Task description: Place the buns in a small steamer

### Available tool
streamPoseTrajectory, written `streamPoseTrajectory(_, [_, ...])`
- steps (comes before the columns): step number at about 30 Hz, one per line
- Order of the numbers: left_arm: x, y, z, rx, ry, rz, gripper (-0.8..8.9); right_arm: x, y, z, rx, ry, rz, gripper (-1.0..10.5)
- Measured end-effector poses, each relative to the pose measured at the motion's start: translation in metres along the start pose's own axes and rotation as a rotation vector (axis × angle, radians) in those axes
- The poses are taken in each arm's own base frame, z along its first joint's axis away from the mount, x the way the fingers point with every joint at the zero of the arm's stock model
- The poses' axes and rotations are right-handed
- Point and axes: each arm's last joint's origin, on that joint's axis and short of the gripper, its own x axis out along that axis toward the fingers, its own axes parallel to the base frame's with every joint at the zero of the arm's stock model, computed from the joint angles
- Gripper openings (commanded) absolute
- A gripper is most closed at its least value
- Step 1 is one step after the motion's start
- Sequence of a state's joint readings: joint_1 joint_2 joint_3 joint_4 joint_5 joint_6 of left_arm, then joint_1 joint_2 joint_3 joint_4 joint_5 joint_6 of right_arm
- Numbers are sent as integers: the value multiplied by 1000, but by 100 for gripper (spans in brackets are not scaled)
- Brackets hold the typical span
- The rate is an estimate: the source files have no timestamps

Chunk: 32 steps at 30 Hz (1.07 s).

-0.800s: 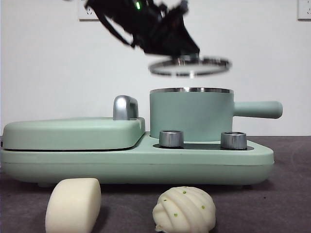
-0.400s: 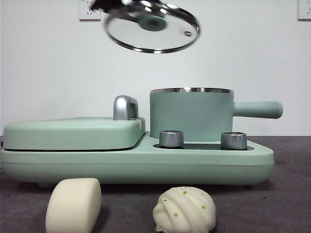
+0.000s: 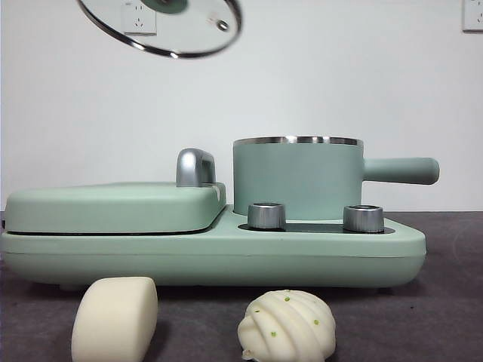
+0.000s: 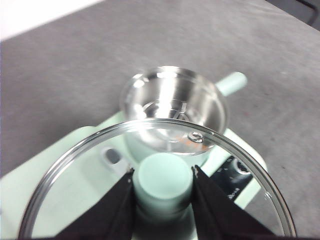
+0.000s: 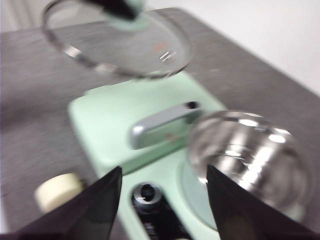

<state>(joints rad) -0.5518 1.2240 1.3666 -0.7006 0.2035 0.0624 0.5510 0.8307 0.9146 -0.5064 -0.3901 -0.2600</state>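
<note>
Left gripper (image 4: 163, 181) clamped on glass lid (image 4: 150, 175) knob — lid edge-cropped; right gripper (image 5: 164, 192) agape, empty.

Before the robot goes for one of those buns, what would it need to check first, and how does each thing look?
1. Lid off the pot: ok. The glass lid is held high, away from the small steamer.
2. Lid held firmly: ok. The left end effector is shut on the lid's green knob.
3. Steamer empty: ok. Its steel inside shows nothing in it.
4. Free end effector: ok. The right end effector is open, holding nothing.
5. Buns reachable: ok. The rectangular bun and the ridged bun lie uncovered on the table.
6. Where the lid will be set down: cannot tell.
</note>
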Motion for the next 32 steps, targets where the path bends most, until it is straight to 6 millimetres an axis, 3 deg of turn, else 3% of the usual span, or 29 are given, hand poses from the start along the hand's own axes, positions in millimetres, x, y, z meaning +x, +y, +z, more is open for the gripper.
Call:
streamPoseTrajectory(5, [-22, -2, -15, -3, -5, 81, 11, 32, 18, -2, -28, 76, 155, 286])
streamPoseTrajectory(16, [-38, 11, -66, -89, 52, 212, 10, 109, 61, -26, -135, 316, 368, 323])
streamPoseTrajectory(19, [-43, 15, -68, -103, 41, 239, 10, 131, 72, -34, -162, 352, 387, 374])
streamPoseTrajectory(26, [-46, 20, -68, -118, 30, 268, 10, 175, 92, -54, -202, 384, 422, 377])
streamPoseTrajectory(32, [-46, 22, -69, -119, 31, 277, 10, 202, 100, -75, -222, 438, 401, 452])
